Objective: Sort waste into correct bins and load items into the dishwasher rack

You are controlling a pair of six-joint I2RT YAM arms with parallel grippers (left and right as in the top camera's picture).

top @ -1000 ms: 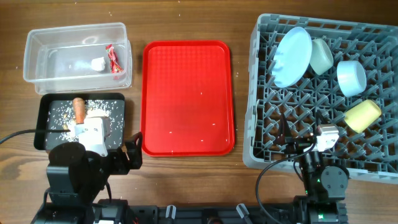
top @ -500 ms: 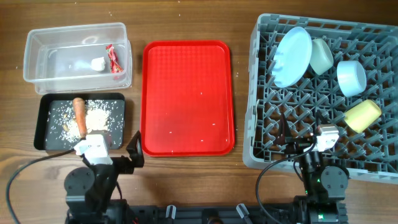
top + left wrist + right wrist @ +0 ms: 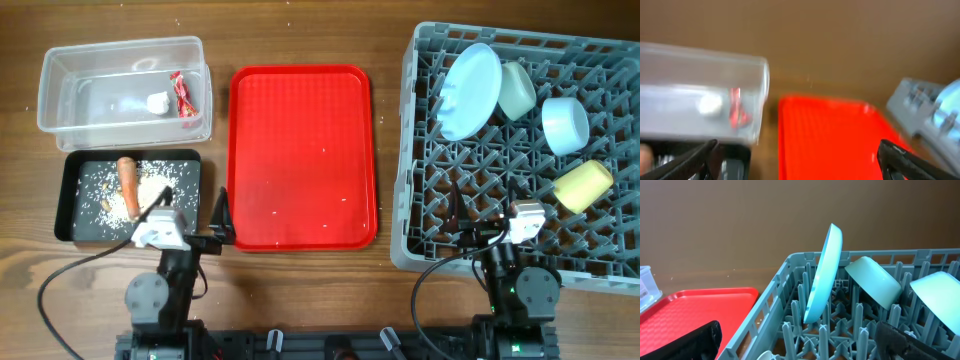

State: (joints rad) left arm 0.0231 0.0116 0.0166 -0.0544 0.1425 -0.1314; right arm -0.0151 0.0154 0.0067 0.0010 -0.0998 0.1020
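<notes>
The clear tub (image 3: 60,70) holds the white tissue (image 3: 157,101) and the red-and-white wrapper (image 3: 180,95). The black tray (image 3: 70,200) holds the carrot (image 3: 128,177) and beige scraps (image 3: 152,190). The grey rack (image 3: 410,150) holds the plate (image 3: 470,90), green bowl (image 3: 517,88), blue-white bowl (image 3: 565,124) and yellow cup (image 3: 583,186). My left gripper (image 3: 218,222) is open and empty between the black tray and the red tray. My right gripper (image 3: 480,215) is open and empty over the rack's front edge. A white rounded tip (image 3: 767,355) may be the spoon.
The flat red serving tray (image 3: 302,155) lies bare in the middle. The left wrist view is blurred and shows the tub (image 3: 700,95), the red tray (image 3: 830,135) and a corner of the rack (image 3: 920,110). The right wrist view shows the upright plate (image 3: 825,275).
My left arm has come lower and turned, so its gripper now sits by the red tray's left side. The right arm has not moved.
</notes>
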